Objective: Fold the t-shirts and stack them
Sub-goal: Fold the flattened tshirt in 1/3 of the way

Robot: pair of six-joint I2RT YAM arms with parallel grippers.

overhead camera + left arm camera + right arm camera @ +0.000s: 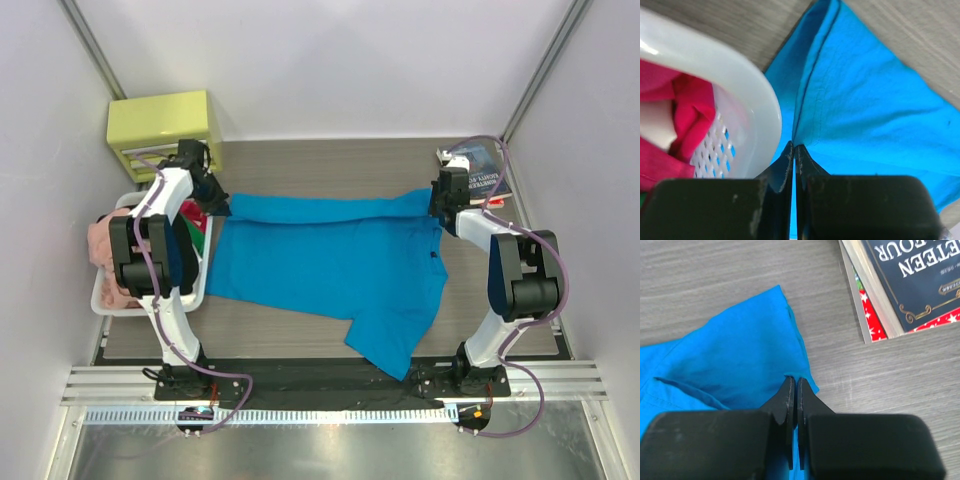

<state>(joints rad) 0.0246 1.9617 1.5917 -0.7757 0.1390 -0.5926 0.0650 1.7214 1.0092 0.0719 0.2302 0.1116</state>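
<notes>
Left pincer [794,150] is closed tight, its tips nipping a fold along the far edge of the turquoise t-shirt [865,110], with the cloth drawn into creases that run up and away from the tips. Just to its left, almost touching the fingers, curves the white rim of a perforated basket [747,90], with red cloth [690,105] bunched inside.

Right pincer [793,382] is likewise shut, pinching the hem at the shirt's other far corner. From its tips the blue cloth spreads out to the left, while bare grey surface [880,375] lies to the right. Ahead and to the right of it, apart from the shirt, sits a stack of books [910,280], the top one dark blue.

From above, the shirt stretches flat between the two pincers and reaches back toward the arm bases, one sleeve trailing nearest the right base.
</notes>
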